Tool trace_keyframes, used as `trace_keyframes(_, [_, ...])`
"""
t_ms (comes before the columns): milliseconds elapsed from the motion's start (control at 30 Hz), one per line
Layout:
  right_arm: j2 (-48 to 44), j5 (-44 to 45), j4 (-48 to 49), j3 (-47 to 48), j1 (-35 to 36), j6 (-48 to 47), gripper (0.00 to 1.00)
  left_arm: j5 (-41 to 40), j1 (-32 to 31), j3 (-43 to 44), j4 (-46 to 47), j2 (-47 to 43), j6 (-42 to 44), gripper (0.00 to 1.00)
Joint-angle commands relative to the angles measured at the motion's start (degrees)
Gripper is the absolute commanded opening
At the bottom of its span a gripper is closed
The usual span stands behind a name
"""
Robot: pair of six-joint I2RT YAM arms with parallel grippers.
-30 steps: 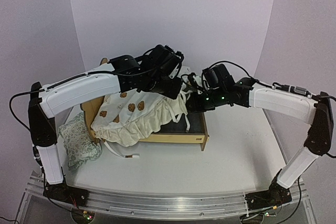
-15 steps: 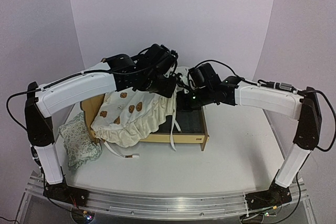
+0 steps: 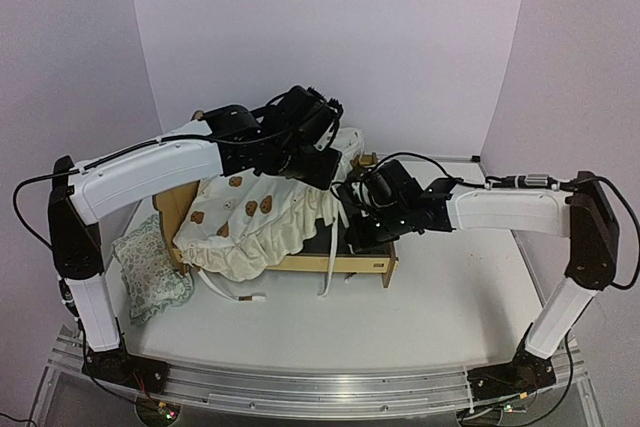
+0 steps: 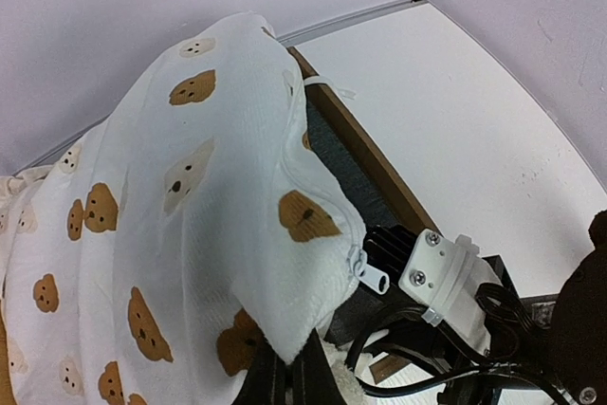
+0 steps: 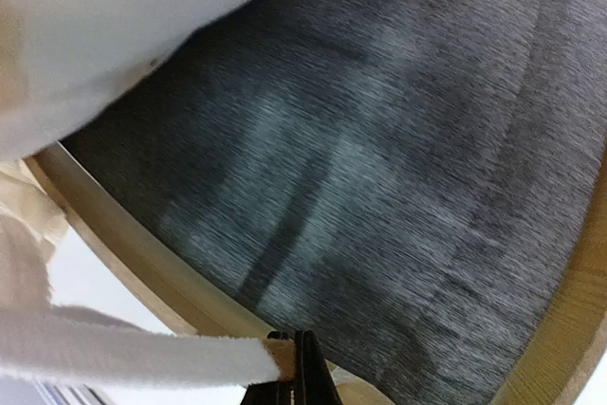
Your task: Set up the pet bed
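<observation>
The pet bed (image 3: pixel 300 263) stands in the middle of the table (image 3: pixel 450 297), and its grey base (image 5: pixel 379 187) is partly bare. The left gripper (image 4: pixel 287 372) has its fingers pressed together on one corner of the bear-print cover (image 4: pixel 190 196) and holds it lifted over the far end of the bed, probably so that the cloth does not fall in a heap. The right gripper (image 5: pixel 302 367) is low above the wooden rail (image 5: pixel 123 234), its fingers clamped on the end of a white tie (image 5: pixel 142 353). I think it draws the cover out over the base. A small pillow (image 3: pixel 150 267) lies left of the bed.
</observation>
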Motion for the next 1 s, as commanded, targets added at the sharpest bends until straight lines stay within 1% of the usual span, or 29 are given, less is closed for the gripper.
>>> trace_keyframes(0, [-5.07, 7.49, -1.15, -3.30, 0.29, -2.60, 0.00, 0.44, 0.03, 2.70, 3.07, -0.12, -0.30, 0.00])
trace_keyframes(167, [-5.67, 7.22, -1.20, -4.63, 0.23, -2.40, 0.00, 1.88, 0.03, 3.30, 3.48, 1.24, -0.28, 0.00])
trace_keyframes(200, [-5.38, 6.67, -1.25, -4.53, 0.28, -2.21, 0.02, 1.99, 0.03, 3.35, 3.55, 1.47, -0.33, 0.00])
trace_keyframes(367, [-5.28, 3.75, -2.87, -2.67, 0.27, -1.95, 0.18, 2.11, 0.03, 2.80, 3.74, 1.83, -0.52, 0.00])
trace_keyframes(500, [-8.99, 1.39, -5.16, -2.33, 0.29, -2.14, 0.40, 2.04, 0.03, 2.11, 3.97, 1.91, -0.46, 0.00])
trace_keyframes(600, [-13.55, 0.35, -6.03, -5.00, 0.28, -1.03, 0.47, 1.93, 0.03, 1.45, 4.24, 1.75, -0.44, 0.00])
trace_keyframes(700, [-18.86, -1.25, -5.71, -10.06, 0.42, 1.59, 0.51, 1.79, 0.03, 0.64, 4.78, 1.48, -0.33, 0.00])
trace_keyframes(833, [-24.60, -1.90, 0.65, -19.12, 2.79, 5.74, 0.53, 1.86, 0.03, 0.59, 5.02, 1.45, -0.03, 0.00])
trace_keyframes(967, [-26.12, -0.83, 12.92, -27.64, 7.24, 8.93, 0.55, 2.01, 0.03, 0.79, 5.13, 1.48, 0.18, 0.00])
